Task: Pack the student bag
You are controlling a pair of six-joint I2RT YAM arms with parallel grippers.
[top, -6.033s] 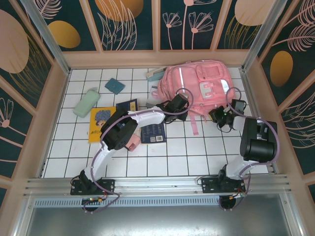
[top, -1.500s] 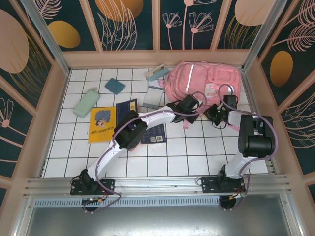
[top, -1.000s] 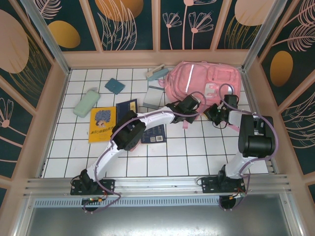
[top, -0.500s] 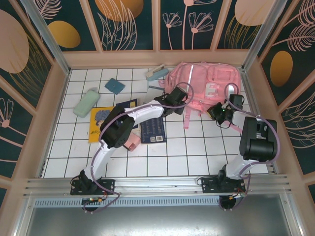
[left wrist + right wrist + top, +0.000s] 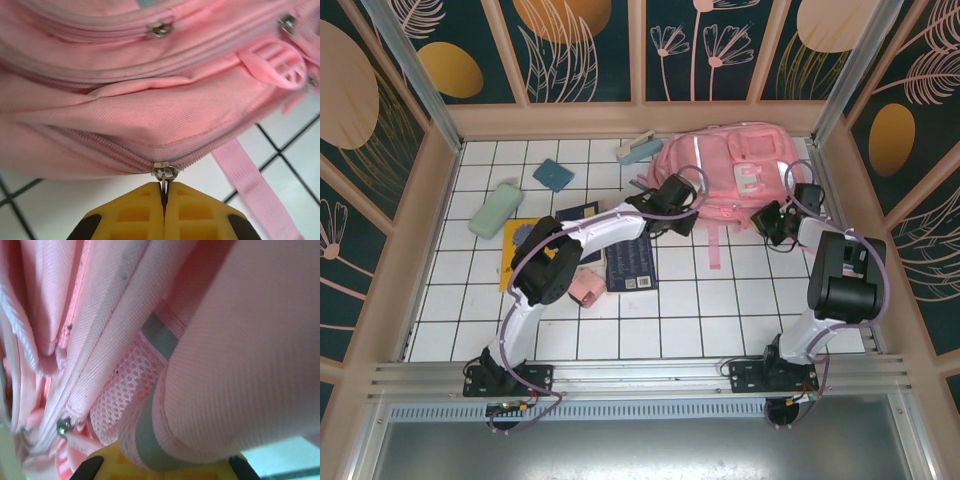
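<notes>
The student bag (image 5: pixel 735 165), a large pink backpack, lies at the back right of the tiled table. My left gripper (image 5: pixel 680 205) is at the bag's near left edge. In the left wrist view its yellow fingers (image 5: pixel 130 215) are shut on the metal zipper pull (image 5: pixel 164 179) of a zip along the bag (image 5: pixel 150 110). My right gripper (image 5: pixel 767 216) is at the bag's near right side. In the right wrist view it is shut on a fold of pink mesh and grey-trimmed fabric of the bag (image 5: pixel 250 340), which hides its fingertips.
A green case (image 5: pixel 496 208), a teal pad (image 5: pixel 553 174) and a yellow book (image 5: pixel 516 238) lie at the left. Dark blue books (image 5: pixel 632 265) and a small pink box (image 5: pixel 586 290) sit mid-table. A blue-grey case (image 5: pixel 638 150) touches the bag's far left. Wooden walls enclose the table.
The left gripper has moved left along the bag's near edge with the zipper pull. The bag has shifted left and back. The right gripper moved slightly back and right.
</notes>
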